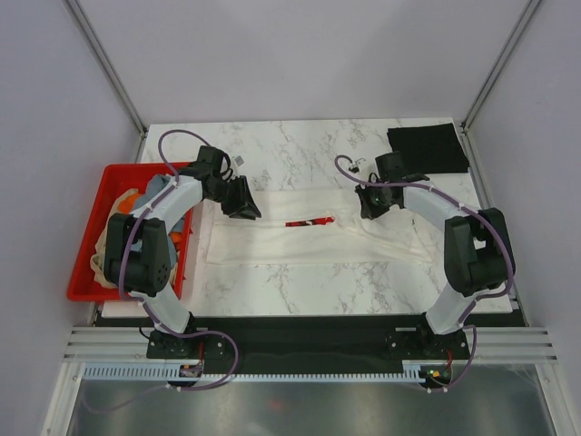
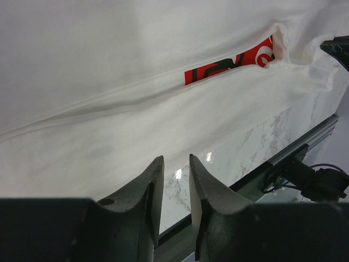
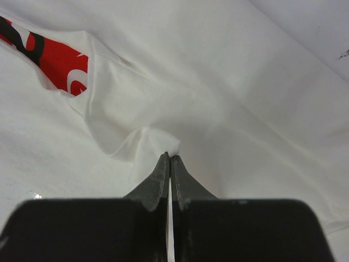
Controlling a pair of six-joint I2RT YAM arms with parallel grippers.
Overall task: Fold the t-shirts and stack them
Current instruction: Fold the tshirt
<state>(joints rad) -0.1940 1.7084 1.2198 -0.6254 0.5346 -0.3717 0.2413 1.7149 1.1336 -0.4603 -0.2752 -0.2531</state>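
Cloth of the cream-white t-shirt [image 1: 309, 238] is spread in a long band across the middle of the marble table [image 1: 300, 145]. Its near edge runs parallel to the table's near edge, and a strip of bare marble is left between them. A wider stretch of bare marble is seen beyond the shirt's far edge. The black t-shirt [image 1: 427, 147] is laid folded flat at the far right corner, well apart from the band. The red crate [image 1: 82, 272] is set at the table's left edge. An orange t-shirt [image 1: 134, 196] and a tan t-shirt [image 1: 102, 259] are bundled in it, partly hidden by the left arm.

The right gripper [image 3: 169, 158] is closed on a small raised peak of the cream-white t-shirt near its right end, with the fold caught between the pressed tips. The left gripper [image 2: 175, 158] is held slightly apart near the shirt's left end. Marble is seen through the gap, and nothing is gripped.

The red print [image 1: 309, 222] is half covered by a folded-over layer. Dark curling shapes and white strokes are shown on it, but no word can be read.
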